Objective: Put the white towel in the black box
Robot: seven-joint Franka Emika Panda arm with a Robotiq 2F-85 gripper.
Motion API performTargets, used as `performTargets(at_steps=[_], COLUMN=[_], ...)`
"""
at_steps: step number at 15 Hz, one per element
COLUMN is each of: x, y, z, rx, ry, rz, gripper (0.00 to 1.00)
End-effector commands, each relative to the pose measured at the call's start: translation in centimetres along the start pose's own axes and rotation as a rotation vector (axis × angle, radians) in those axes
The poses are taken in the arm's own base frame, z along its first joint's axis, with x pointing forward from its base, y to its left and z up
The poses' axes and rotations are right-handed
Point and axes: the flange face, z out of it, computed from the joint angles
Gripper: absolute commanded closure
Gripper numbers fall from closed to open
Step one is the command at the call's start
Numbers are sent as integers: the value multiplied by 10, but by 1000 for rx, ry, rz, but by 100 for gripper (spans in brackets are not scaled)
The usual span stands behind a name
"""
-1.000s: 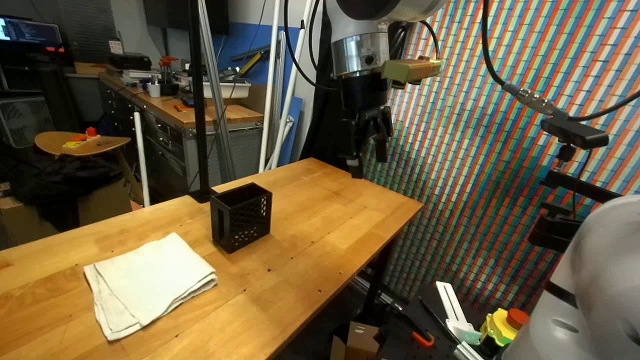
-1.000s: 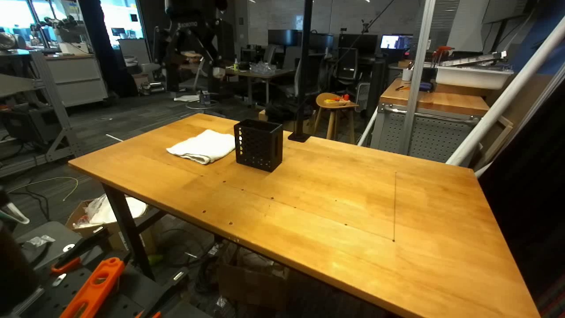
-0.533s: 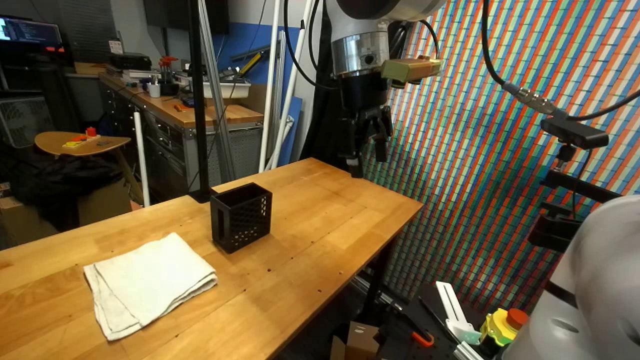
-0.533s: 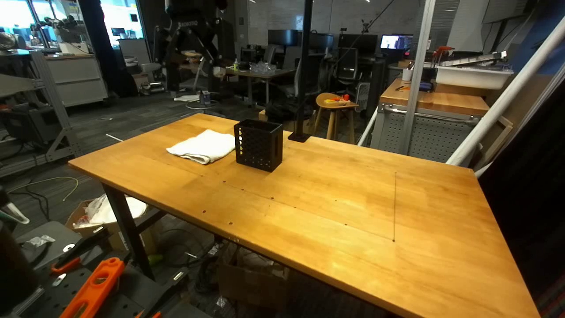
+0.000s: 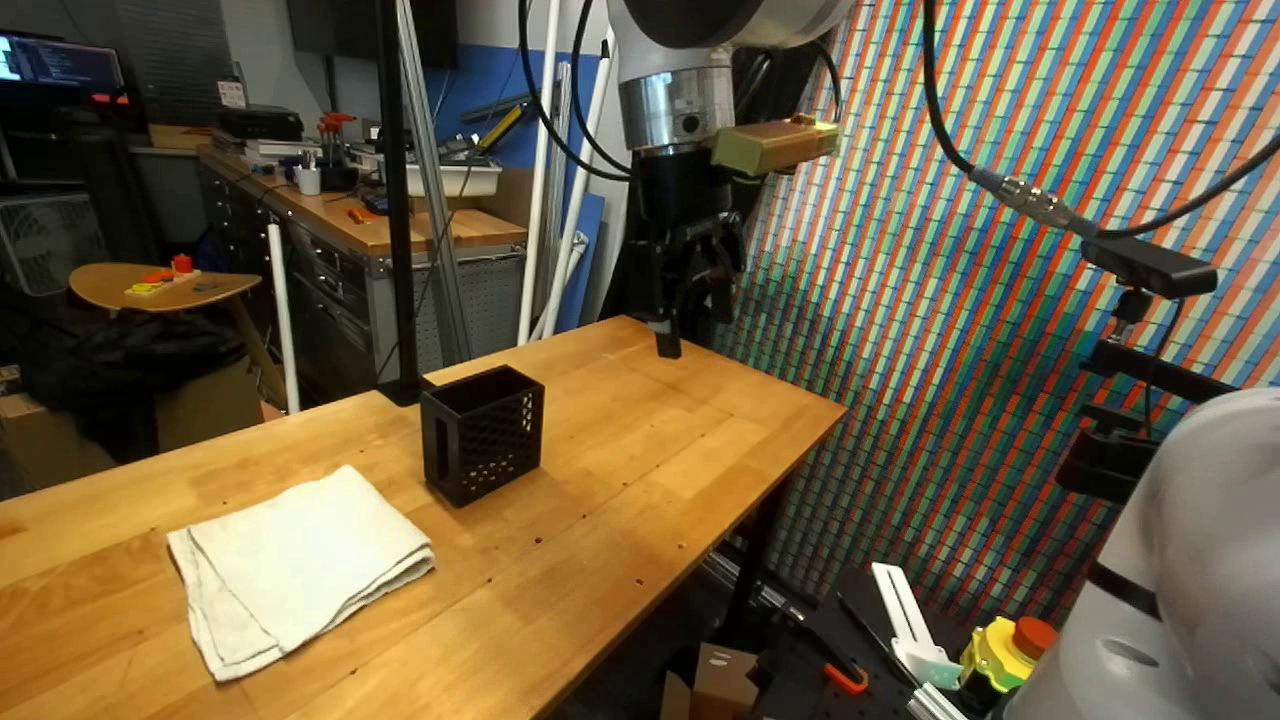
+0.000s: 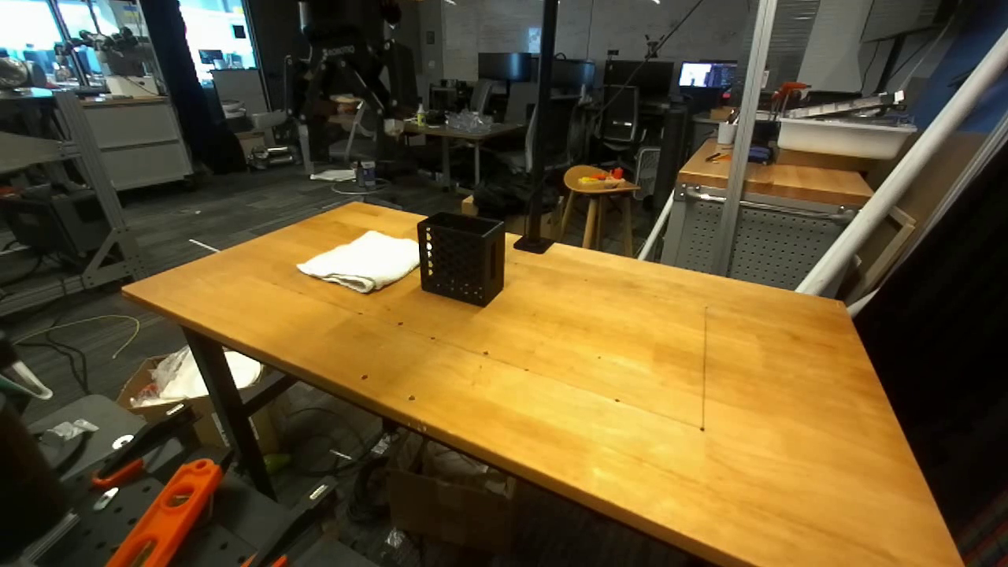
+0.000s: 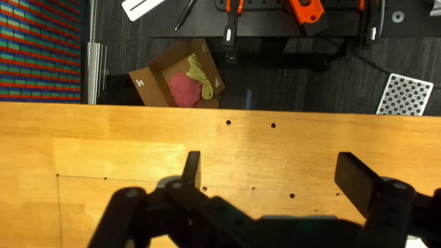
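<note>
Gaping with its fingers [image 7: 355,182] wide apart, the end effector [image 5: 695,327] is hovering over the tabletop [image 5: 620,450]. In an exterior view, it is hanging at two o'clock from the black box [image 5: 483,437], which is standing upright, while the white towel [image 5: 305,573] is lying folded on the tabletop at eight o'clock from that box, near it but apart.

tabletop [image 6: 598,441] bright, soft glare; floor [image 6: 252,213] behind dim.
</note>
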Motion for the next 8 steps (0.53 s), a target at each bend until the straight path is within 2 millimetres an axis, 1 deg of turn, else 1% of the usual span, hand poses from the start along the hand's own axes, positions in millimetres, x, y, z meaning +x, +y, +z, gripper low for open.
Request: performTargets(at_steps=[1, 5, 7, 8], x=[33, 70, 85, 94], y=[-20, -49, -67, -79], z=[-22, -44, -55, -57], rx=[-9, -18, -22, -21], ry=[47, 94, 126, 127], rz=[62, 102, 95, 91], gripper=[0, 0, 0, 0])
